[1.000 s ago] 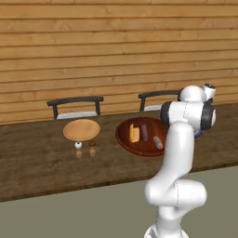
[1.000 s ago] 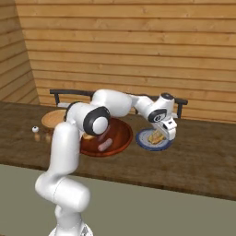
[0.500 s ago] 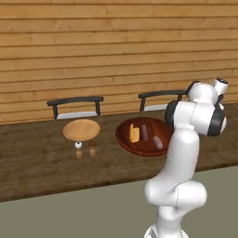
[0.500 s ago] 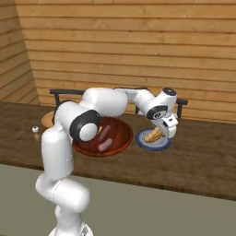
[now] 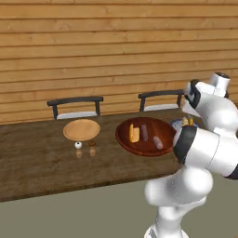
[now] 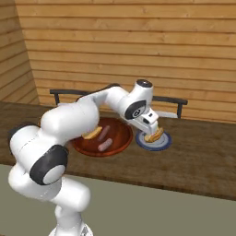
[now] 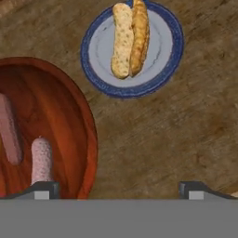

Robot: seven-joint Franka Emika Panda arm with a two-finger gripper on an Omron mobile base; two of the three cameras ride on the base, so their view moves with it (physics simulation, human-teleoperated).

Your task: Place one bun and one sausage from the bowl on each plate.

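a: where is the gripper (image 7: 119, 190), and how does it stand?

b: it hangs above the dark table (image 7: 186, 135), between the bowl (image 7: 69, 121) and the blue-grey plate (image 7: 165, 60). the two finger tips rise far apart at the bottom of the hand view with nothing between them: spread wide, carrying nothing. in the right base view the hand (image 6: 150, 120) sits just over that plate.

a: what lies on the plate?

b: one bun (image 7: 122, 39), split along its length so it reads as two pale halves lying side by side and touching. no sausage is on it.

a: and in the bowl?

b: two pinkish sausages (image 7: 41, 160) near the rim, side by side, and, in the left base view, a second bun (image 5: 134, 134) to the left of them. the tan plate (image 5: 81, 129) sits well apart to the left, bare, with two small shakers (image 5: 78, 145) just in front of it.

a: which step is in hand?

b: judged from the layout, the first bun is delivered and the blue-grey plate awaits its sausage; roughly a quarter of the task is done.

a: what does the next move call for?

b: a swing back over the bowl, fingers aligned across the nearer sausage, then a descent without nudging its neighbour.
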